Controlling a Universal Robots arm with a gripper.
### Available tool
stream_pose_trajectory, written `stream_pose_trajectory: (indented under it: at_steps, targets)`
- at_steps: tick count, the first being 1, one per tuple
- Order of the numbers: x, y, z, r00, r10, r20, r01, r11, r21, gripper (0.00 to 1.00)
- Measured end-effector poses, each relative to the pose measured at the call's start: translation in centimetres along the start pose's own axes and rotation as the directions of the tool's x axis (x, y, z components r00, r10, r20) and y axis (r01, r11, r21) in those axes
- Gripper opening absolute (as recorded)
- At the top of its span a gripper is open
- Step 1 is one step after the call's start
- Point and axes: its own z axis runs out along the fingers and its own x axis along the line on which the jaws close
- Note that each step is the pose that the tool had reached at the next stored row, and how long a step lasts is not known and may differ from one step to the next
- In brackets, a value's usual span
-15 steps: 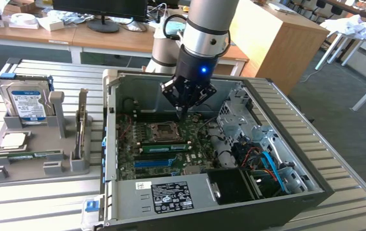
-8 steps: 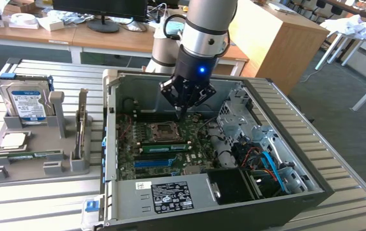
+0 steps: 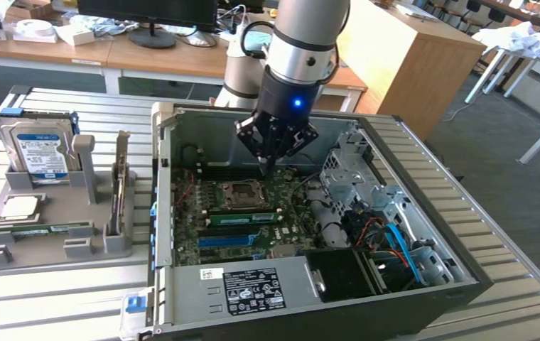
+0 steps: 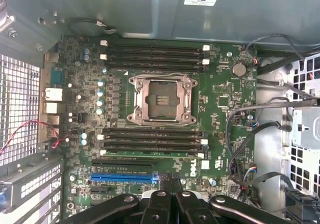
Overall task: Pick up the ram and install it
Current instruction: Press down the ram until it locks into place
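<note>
Gripper [image 3: 272, 165] poised over the open computer case [image 3: 180, 121]

The jaws are seen fully closed, with nothing held. The ram [image 3: 244, 216] is seated in a motherboard [image 4: 220, 91] slot, at six o'clock from the fingertips.

Slatted silver metal table [image 3: 516, 284] underneath. Behind the gripper, long light wooden desk [image 3: 156, 57] with black monitor stand [image 3: 153, 35] and white clutter. To the exterior view's right of the gripper, tall plain wooden cabinet [image 3: 412, 57], white-legged table [image 3: 536, 71] beyond it. Grey carpet floor [image 3: 497, 142]. Daylight, even.
</note>
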Motion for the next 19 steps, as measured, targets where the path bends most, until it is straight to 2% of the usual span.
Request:
stream_pose_trajectory:
  at_steps: [4,19]
  targets:
    - [-0.01,0.39,0.01,1.0,0.0,0.0003,0.0,1.0,0.0011,0.1]
    - [0.17,0.45,-0.18,1.0,0.0,-0.0004,0.0,1.0,0.0009,0.1]
